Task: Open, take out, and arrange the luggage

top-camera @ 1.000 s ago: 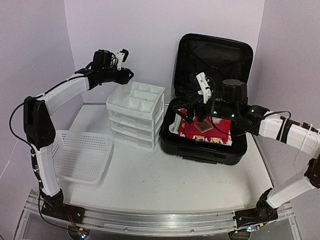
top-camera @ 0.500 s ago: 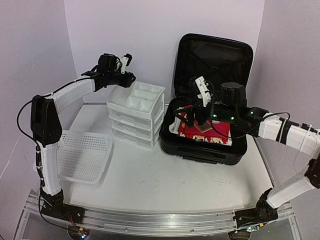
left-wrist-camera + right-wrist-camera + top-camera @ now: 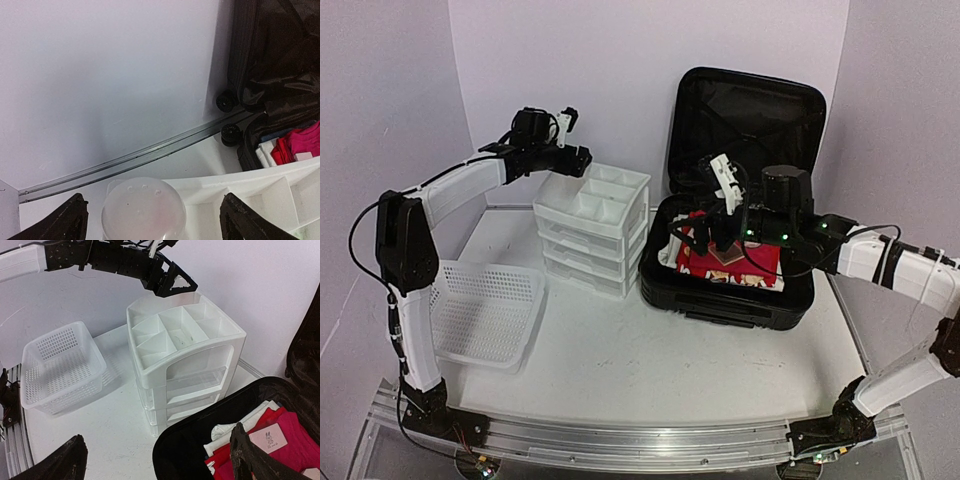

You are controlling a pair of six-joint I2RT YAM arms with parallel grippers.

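Beneath the right tool [image 3: 700, 238], apparently apart, lies the luggage [image 3: 720, 295].

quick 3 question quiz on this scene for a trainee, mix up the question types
1. True or false: the large black hard-shell suitcase is shut.
2. The left gripper hovers over which? A) white mesh basket B) white plastic drawer unit C) the suitcase
3. Fill in: the folded clothes under the right gripper are mostly ____.
Key: 1 false; 2 B; 3 red.
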